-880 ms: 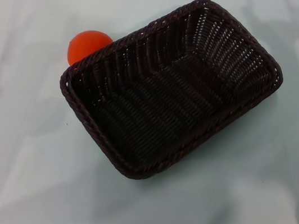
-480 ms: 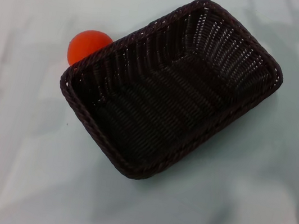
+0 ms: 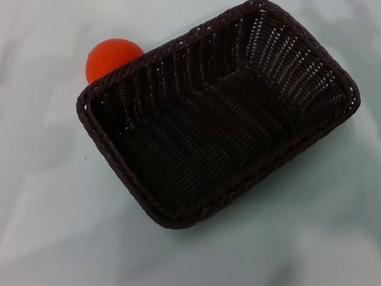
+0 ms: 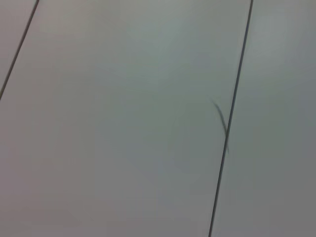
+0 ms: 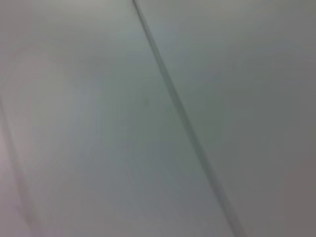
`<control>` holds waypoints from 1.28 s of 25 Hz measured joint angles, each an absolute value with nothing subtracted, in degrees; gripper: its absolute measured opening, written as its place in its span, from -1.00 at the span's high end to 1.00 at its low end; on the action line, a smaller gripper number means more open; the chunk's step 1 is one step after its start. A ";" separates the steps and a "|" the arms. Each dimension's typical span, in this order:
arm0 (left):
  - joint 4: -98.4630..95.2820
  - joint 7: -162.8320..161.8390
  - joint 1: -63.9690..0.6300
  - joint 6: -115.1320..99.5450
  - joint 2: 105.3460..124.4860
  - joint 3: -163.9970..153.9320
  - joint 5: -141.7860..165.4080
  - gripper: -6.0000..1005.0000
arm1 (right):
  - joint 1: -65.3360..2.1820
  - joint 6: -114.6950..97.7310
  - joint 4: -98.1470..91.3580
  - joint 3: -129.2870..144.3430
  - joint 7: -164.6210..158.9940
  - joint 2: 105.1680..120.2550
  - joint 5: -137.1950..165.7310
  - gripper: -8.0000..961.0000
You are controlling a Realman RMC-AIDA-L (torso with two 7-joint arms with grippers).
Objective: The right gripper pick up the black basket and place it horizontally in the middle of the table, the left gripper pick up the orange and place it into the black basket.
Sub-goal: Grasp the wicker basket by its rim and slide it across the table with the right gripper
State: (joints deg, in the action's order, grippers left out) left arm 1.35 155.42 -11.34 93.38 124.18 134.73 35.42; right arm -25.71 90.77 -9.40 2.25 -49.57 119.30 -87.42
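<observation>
just one black basket (image 3: 217, 114), one orange (image 3: 109, 59) touching it; claws unseen, both open.

Basket (image 3: 217, 114) lying skewed mid-table (image 3: 19, 217), open side up. Orange (image 3: 108, 59) touching its far-left rim, outside.

The white table (image 3: 12, 216) holds two things. A big black basket (image 3: 217, 114) sits on it, turned at a slant and open side up. A small round orange (image 3: 111, 59) sits on the table too, touching the basket's far left rim.
</observation>
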 joint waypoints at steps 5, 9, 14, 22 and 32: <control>1.35 155.40 -11.33 93.33 124.18 134.82 35.42 -0.62 | -28.40 90.36 -27.52 11.19 -77.42 119.32 -82.03 -0.91; 1.23 155.39 -11.33 93.33 124.19 134.74 35.42 -0.62 | -29.53 89.45 -44.30 20.96 -99.32 119.07 -77.01 -0.91; 1.00 155.39 -11.29 93.25 124.19 134.80 35.42 -0.62 | -32.38 90.67 -64.89 30.88 -124.67 117.52 -62.35 -0.91; 0.96 155.31 -10.91 93.15 124.19 134.73 35.42 -0.62 | -47.22 104.18 -73.96 34.50 -140.65 114.44 -29.25 -0.91; 0.91 154.96 -10.37 91.65 124.36 134.95 35.39 -0.62 | -52.86 101.95 -68.53 39.88 -141.86 117.33 -18.29 -0.91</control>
